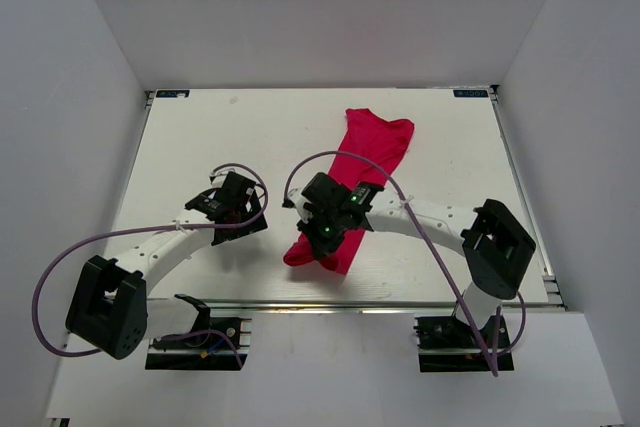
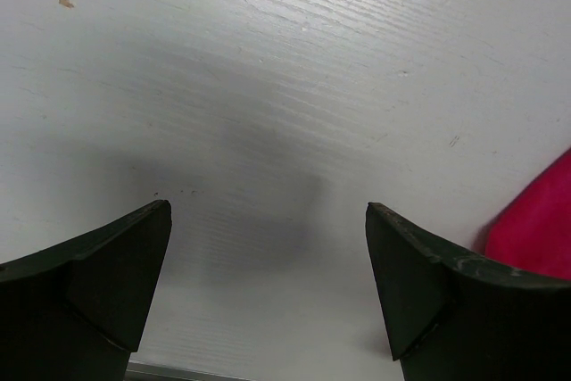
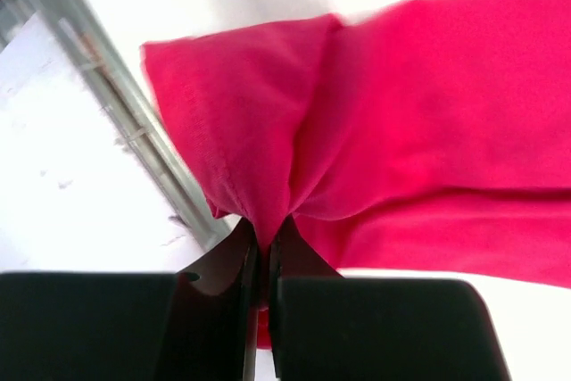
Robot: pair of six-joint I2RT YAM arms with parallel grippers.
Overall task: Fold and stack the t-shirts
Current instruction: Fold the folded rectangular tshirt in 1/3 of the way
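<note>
White laminate covers the bench [image 1: 200, 137], which is boxed in by plain pale panels on three sides. The crimson-pink t-shirt [image 1: 372, 142] lies on it as a long, narrow, rumpled band. It runs from the far side of the bench, right of centre, down to the front rail [image 3: 116, 104] at the middle.

The right pincer [image 3: 265, 240] is clamped on a ridge of the shirt's cloth at the end nearest that rail, its jaws almost together with only thin fabric between them. The left pincer [image 2: 268, 220] hangs over bare bench left of centre, jaws wide apart and holding nothing.

The shirt looks light, limp and not at all fragile. It will likely sag, bunch and trail from a single pinch. A hold at two spread points, such as the hem corners or the shoulders, one per pincer, should open it flat for folding.

The top view gives the shirt's whole lie, but the right arm covers the grip there. The right wrist view shows the pinch and the rail close up. The left wrist view adds a sliver of pink cloth at its right edge.
</note>
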